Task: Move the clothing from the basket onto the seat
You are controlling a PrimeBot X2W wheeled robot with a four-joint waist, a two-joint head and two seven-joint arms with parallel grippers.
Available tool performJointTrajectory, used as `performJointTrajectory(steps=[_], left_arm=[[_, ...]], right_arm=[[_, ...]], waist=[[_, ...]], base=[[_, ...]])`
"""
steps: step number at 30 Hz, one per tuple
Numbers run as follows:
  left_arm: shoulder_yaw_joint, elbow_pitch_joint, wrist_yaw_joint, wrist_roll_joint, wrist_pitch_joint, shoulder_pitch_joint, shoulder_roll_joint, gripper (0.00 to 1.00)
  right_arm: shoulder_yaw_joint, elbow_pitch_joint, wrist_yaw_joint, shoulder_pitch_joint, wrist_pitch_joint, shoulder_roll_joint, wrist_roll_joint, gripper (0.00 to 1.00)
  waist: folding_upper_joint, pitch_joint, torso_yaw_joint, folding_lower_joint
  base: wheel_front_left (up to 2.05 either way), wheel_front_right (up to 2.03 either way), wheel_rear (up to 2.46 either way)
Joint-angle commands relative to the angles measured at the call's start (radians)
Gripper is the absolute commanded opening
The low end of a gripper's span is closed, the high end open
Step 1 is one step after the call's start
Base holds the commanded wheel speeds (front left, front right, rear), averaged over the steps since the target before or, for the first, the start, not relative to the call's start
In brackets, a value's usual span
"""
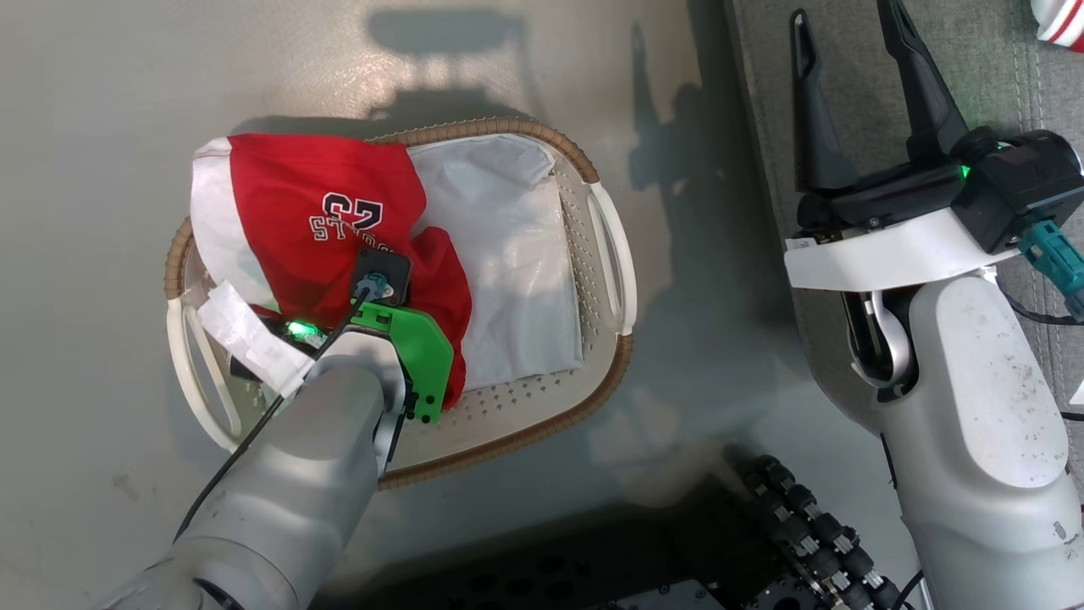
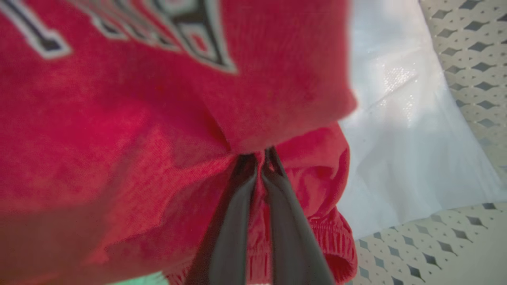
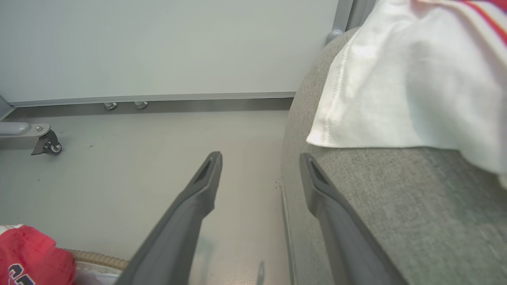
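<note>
Looking down, we see a smooth pale grey floor (image 1: 102, 102) crossed by soft shadows. On it stands a small oval white perforated plastic basket (image 1: 508, 127) with a brown woven rim. A red sports garment (image 1: 288, 220) with white panels and a printed number lies heaped over the basket's left half, spilling over the rim. A crumpled white liner sheet (image 1: 517, 254) lies beside it.

Our left gripper (image 2: 259, 158) has its fingers pressed together, pinching a fold of the red fabric. Our right gripper (image 1: 844, 25) is spread wide and holds nothing, hovering where the floor meets the large grey woven-fabric seat cushion (image 1: 974, 68). On that seat lies a white cloth (image 3: 396, 79) with red-and-white stripe trim.

Beyond, a plain pale wall (image 3: 158, 43) meets the floor at a metal skirting strip (image 3: 158, 98), near a small caster wheel (image 3: 49, 144).
</note>
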Motion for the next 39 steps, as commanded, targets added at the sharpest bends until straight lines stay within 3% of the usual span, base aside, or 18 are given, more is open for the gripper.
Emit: performJointTrajectory(steps=[1,13,23,31,39], left_arm=[[-0.005,-0.001,-0.004,-0.009,-0.007,0.000,0.006,0.00],[-0.040,-0.044,-0.054,-0.028,-0.096,0.043,0.006,0.00],[-0.033,-0.087,-0.085,0.004,-0.149,0.099,0.007,0.00],[0.017,-0.301,-0.048,0.155,-0.150,0.163,0.069,0.00],[0.091,-0.467,-0.044,0.250,-0.150,0.225,0.149,0.00]], right_arm=[[-0.011,0.006,-0.002,-0.001,-0.002,-0.009,0.009,1.00],[-0.014,0.025,-0.002,0.011,-0.002,-0.007,0.008,1.00],[-0.021,0.047,-0.002,0.061,-0.002,-0.007,-0.007,1.00],[-0.040,0.077,-0.002,0.119,-0.002,-0.007,-0.028,1.00],[-0.051,0.111,-0.002,0.189,-0.002,-0.007,-0.040,1.00]], waist=[[-0.0001,-0.006,0.002,-0.0001],[-0.0001,-0.072,0.037,-0.0001],[-0.0001,-0.196,0.076,-0.0001],[-0.0001,-0.332,0.120,-0.0001],[-0.0001,-0.489,0.143,-0.0001]], base=[[0.00,0.00,0.00],[0.00,0.00,0.00],[0.00,0.00,0.00],[0.00,0.00,0.00],[0.00,0.00,0.00]])
